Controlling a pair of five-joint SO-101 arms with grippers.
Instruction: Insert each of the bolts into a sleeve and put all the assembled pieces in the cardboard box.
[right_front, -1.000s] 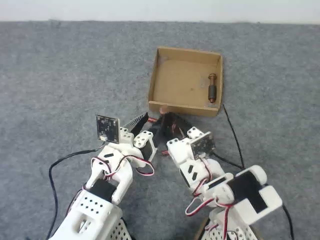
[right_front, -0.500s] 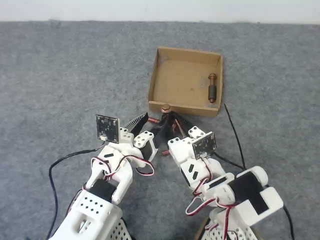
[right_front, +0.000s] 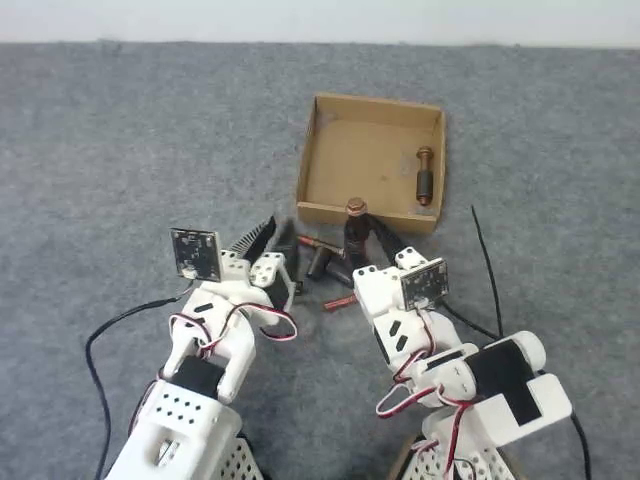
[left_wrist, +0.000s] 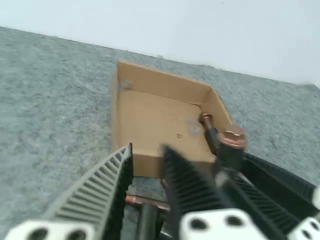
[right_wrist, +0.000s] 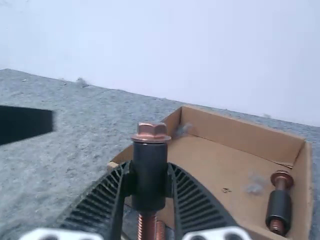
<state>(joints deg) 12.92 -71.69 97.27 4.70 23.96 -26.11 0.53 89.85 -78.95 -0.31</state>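
— High view, centre of frame: what was changed?

— The right gripper (right_wrist: 148, 175), clamped on the sleeved bolt (right_wrist: 149, 165), was moved to the front wall of the cardboard box (right_front: 370, 160). The left gripper (left_wrist: 146, 155) was drawn back, jaws apart. Dropping-in is judged next.

1. Grey carpet (right_front: 120, 150) covers the whole work surface. The pile is short, speckled and flat.
2. In the high view the carpet runs out to both sides and the near edge.
3. A white wall (right_front: 300, 20), plain and smooth, shows as a thin strip along the far edge in the high view.
4. Carpet meets wall in one straight seam, slightly fuzzy with fibres.
5. In both wrist views the same blank white wall rises behind the carpet.
6. Small tufts of lint (right_wrist: 80, 81) sit on the carpet right at the foot of the wall.
7. The light is even and soft, with faint, short shadows on the carpet.
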